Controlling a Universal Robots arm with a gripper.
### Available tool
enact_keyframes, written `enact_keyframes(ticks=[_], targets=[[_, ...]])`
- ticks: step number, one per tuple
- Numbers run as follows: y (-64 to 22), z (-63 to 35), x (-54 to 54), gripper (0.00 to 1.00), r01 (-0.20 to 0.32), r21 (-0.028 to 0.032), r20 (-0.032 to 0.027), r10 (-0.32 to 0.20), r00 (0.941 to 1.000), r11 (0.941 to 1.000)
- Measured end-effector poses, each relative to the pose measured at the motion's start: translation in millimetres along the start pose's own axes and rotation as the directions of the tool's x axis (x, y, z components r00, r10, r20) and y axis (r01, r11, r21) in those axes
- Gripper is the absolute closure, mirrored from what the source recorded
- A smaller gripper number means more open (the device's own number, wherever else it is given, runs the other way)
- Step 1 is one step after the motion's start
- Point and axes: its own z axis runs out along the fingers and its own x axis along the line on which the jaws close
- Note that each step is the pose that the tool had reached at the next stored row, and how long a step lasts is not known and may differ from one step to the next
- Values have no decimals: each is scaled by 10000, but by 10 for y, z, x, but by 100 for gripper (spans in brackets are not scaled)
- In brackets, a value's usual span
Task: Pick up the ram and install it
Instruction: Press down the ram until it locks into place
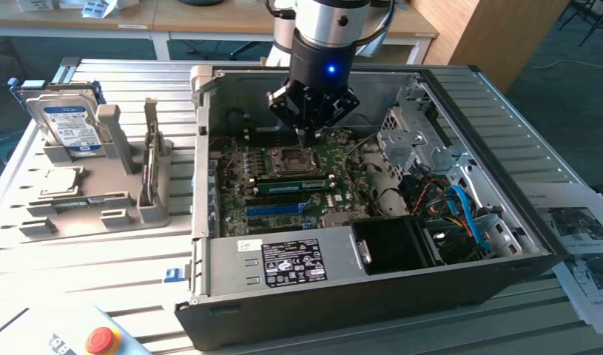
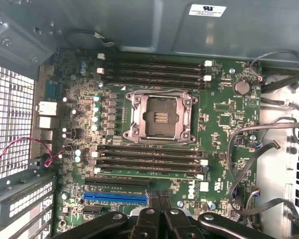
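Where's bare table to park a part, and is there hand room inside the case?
Free: slatted table between the grey holder and the red stop button; also the strip beside the case on the exterior view's right, up to the papers. Crowded: inside the case, the gripper hangs over the CPU socket and cables fill the exterior view's right side.

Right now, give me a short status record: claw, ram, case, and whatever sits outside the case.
claw: shut, nothing visible in it, above the CPU socket
ram: green stick lying along the slots beside the socket; how well it is seated cannot be told
case: open, motherboard exposed
hard drive: upright in the grey holder, at the exterior view's left
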Motion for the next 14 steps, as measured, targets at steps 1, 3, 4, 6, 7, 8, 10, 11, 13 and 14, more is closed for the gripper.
enact_keyframes(ticks=[1,3,4,6,7,8,10,11,13,14], targets=[[0,0,-1,90,-1,-1,-5,1,10000,10000],[-1,0,-7,90,1,-2,-33,-1,10000,10000],[-1,0,-7,90,0,-3,-35,0,10000,10000],[-1,0,-7,90,-1,-1,-36,1,10000,10000],[-1,0,-7,90,-10,-3,-35,10,10000,10000],[-1,1,-7,90,-60,-2,-34,60,10000,10000],[-1,1,-7,90,-194,-3,-28,194,9998,9998],[-1,1,-7,90,-251,-3,-26,251,9997,9997],[-1,2,-7,90,-290,-4,-24,290,9996,9996],[-1,2,-7,90,-291,-4,-24,291,9996,9996]])
